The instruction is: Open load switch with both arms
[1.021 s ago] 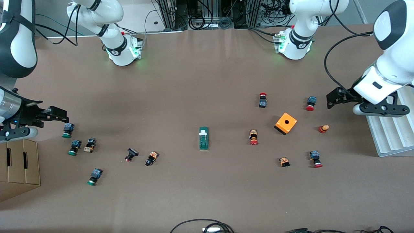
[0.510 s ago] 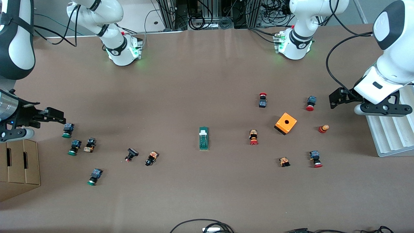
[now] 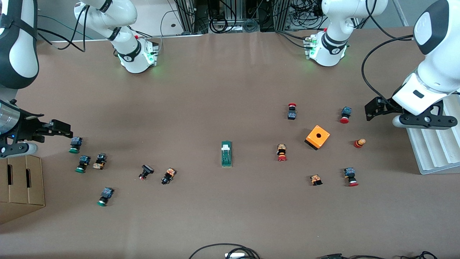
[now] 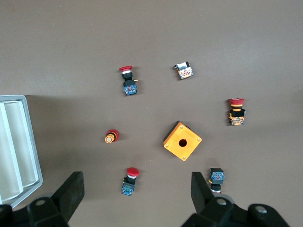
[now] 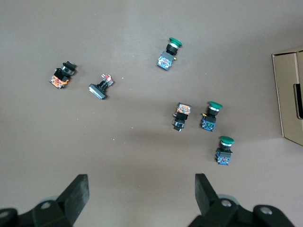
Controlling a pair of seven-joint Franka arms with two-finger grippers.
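The load switch [image 3: 226,154] lay flat on the table [image 3: 230,90], about midway between its two ends, white piece turned toward my bases. Neither of my grippers was anywhere near it. My left gripper [image 3: 372,109] hung released, jaws spread wide and holding nothing, well off from the switch at the left arm's end of the table, just beside a white tray [image 3: 435,144]. Between it and the switch sat the orange box [image 3: 317,137], a little farther from the front camera than the switch, with red buttons scattered around it. My right gripper [image 3: 59,127] hung equally released and empty, well off from the switch at the right arm's end, above a cardboard box [image 3: 21,183]. Green buttons lay between it and the switch.
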